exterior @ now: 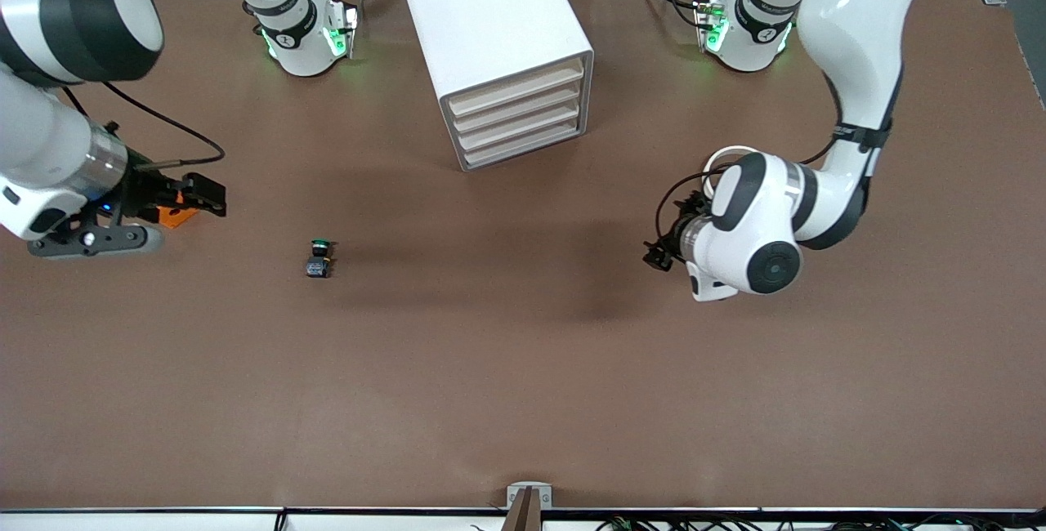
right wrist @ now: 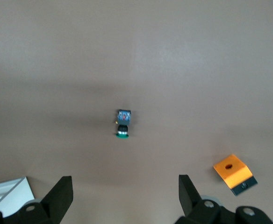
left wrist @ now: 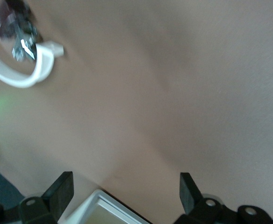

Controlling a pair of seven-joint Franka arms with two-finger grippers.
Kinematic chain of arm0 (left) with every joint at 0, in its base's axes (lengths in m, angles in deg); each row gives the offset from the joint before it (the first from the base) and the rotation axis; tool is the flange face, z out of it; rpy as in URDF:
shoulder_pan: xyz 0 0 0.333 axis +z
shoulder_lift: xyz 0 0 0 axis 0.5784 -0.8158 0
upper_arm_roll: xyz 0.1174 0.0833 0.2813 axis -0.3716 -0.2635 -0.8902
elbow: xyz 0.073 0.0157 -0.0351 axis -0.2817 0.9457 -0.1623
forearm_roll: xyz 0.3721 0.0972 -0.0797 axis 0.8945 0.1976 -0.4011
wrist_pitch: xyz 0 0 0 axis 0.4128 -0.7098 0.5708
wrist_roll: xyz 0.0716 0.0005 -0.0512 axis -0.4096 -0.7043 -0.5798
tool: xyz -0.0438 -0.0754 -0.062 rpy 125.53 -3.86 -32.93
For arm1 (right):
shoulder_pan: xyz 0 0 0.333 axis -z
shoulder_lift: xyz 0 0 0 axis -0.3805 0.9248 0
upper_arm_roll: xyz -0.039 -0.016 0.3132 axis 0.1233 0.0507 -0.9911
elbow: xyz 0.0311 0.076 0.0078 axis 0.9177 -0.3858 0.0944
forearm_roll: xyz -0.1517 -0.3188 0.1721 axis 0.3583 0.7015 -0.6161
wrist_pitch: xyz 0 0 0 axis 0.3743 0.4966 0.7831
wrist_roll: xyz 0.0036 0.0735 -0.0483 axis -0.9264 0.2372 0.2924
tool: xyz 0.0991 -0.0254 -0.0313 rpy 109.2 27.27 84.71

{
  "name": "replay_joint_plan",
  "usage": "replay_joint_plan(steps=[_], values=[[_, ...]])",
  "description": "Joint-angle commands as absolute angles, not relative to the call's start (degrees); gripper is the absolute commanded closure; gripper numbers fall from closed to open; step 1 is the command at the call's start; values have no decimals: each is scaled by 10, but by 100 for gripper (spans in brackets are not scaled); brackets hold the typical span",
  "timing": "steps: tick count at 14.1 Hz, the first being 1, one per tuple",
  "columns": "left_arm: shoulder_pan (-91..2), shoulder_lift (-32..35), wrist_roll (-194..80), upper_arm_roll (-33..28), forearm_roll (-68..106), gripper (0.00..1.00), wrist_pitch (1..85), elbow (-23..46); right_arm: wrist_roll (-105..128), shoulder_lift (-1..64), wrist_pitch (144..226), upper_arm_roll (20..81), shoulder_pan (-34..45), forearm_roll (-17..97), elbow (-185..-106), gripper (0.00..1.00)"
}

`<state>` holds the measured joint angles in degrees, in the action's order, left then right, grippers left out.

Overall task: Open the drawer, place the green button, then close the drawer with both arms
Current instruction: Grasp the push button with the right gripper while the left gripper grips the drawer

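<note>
Four drawers, all shut, face the front camera in the white cabinet (exterior: 494,41) as I start with my two arms up over the brown worktop (exterior: 523,384). The drawer (exterior: 516,88) I must open is one of those four alike. The button (exterior: 319,258) lies on the worktop nearer the front camera than the cabinet, toward my right arm's end. My right end effector (exterior: 200,194) hangs over the worktop beside an orange cube (exterior: 177,215), fingers (right wrist: 61,196) apart and empty. My left end effector (exterior: 663,252) hovers over the worktop toward my left arm's end of the cabinet, also spread with nothing held, beside a thick, curved white piece (left wrist: 26,74).

The likely hazards, as I judge them: the button is tiny and lies on its side, so a slightly off pinch could flick it away; the orange cube sits close enough to be grabbed by mistake; and the drawer fronts show no handle, so a pull could slip or drag the whole cabinet.

No brand, label or legible writing shows.
</note>
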<state>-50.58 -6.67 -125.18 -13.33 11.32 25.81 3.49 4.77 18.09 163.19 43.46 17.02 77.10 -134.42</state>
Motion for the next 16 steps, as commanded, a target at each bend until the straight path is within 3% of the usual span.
replay_joint_plan(steps=[1, 5, 9, 13, 16], values=[[-524, -88, -1354, -134, 61, 0, 255, 29, 51, 210, 1638, 436, 163, 771, -1335, 0], [-582, -119, -1562, -134, 36, 0, 246, 25, 49, 258, 1658, 437, 161, 779, -1355, 0], [-607, -152, -1590, -125, 19, 0, 184, 24, 45, 255, 1793, 437, 165, 779, -1463, 0], [-592, -158, -1582, -126, -87, 0, 181, 24, 12, 249, 1987, 437, 165, 779, -1606, 0], [-600, -169, -1586, -125, -109, 0, 181, 19, -21, 250, 2037, 437, 161, 779, -1652, 0]])
